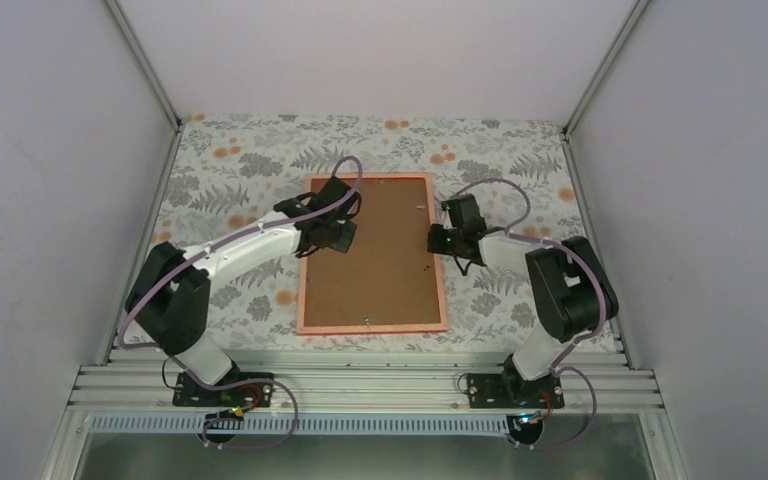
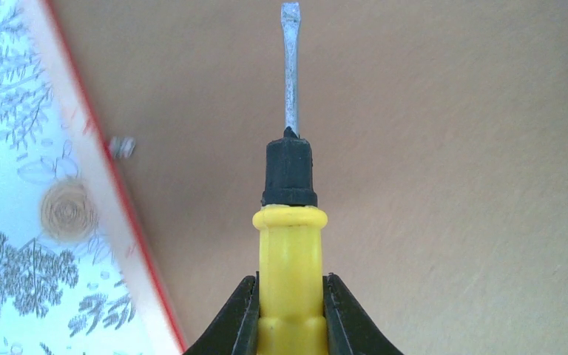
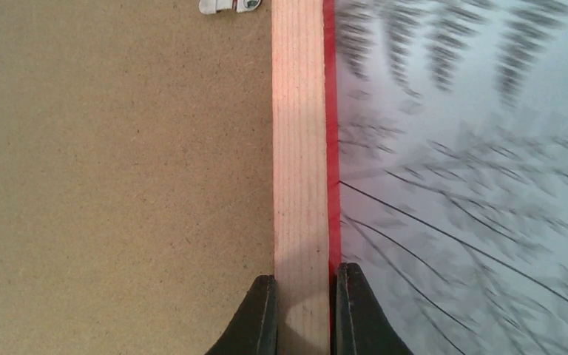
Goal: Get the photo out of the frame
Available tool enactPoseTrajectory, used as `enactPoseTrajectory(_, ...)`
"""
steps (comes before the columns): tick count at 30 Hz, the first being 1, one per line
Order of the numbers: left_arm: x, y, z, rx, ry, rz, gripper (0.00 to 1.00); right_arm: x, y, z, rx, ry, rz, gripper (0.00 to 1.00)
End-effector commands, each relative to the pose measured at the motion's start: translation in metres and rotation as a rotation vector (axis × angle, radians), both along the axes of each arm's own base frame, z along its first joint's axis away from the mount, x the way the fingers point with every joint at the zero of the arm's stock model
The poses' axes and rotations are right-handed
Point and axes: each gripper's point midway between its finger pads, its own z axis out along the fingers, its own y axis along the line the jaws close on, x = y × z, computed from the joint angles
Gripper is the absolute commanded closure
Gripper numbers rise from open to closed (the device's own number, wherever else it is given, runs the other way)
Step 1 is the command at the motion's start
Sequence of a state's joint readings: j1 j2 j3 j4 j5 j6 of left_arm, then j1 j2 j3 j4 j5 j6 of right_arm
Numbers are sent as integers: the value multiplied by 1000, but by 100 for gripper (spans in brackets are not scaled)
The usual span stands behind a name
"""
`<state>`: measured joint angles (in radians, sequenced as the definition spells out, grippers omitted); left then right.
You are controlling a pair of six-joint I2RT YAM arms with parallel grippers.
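Frame (image 1: pixel 372 285): lies flat and face down in the middle of the desk (image 1: pixel 230 160), brown back up, with an orange-red rim around it. Its long sides run from the near edge toward the far edge, and its near short side is close to the near edge.
Left jaws: clamped on the yellow handle of a screwdriver (image 2: pixel 290 244), over the frame's left long side, in the half nearer the far-left corner.
Screwdriver: a black collar sits above the handle, then a thin flat blade (image 2: pixel 290 66) reaching out over the brown back. Whether the tip touches the board cannot be told.
Right jaws: closed on the frame's right long rail (image 3: pixel 301 148), one finger on the brown-back side and one on the outer red edge, in the half nearer the far-right corner.
Clips: a small metal clip (image 2: pixel 122 146) sits just inside the left rail, beside the blade but apart from it. Another clip (image 3: pixel 229 5) sits on the back, just inside the right rail, beyond the right jaws.
Desk: covered in a pale leaf-and-flower pattern, showing on all sides of the frame.
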<state>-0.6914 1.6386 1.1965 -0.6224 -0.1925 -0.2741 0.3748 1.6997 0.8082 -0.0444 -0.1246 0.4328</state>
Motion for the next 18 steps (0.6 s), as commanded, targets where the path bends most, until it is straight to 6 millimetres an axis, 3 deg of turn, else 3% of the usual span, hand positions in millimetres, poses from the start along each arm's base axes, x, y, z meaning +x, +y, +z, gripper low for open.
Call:
enactPoseTrajectory(1,-3,9,13,-68,-60,63,98,-23,-34,-6,26,80,-206,96)
enactPoseTrajectory(10,-20,21,21,-124,-85,86,97,-49,-68,-3,111,97,-501,96)
enactPoseTrajectory(18,-30,26,22,-165,-96,92,97,-73,-61,-12,271,173,-623,96)
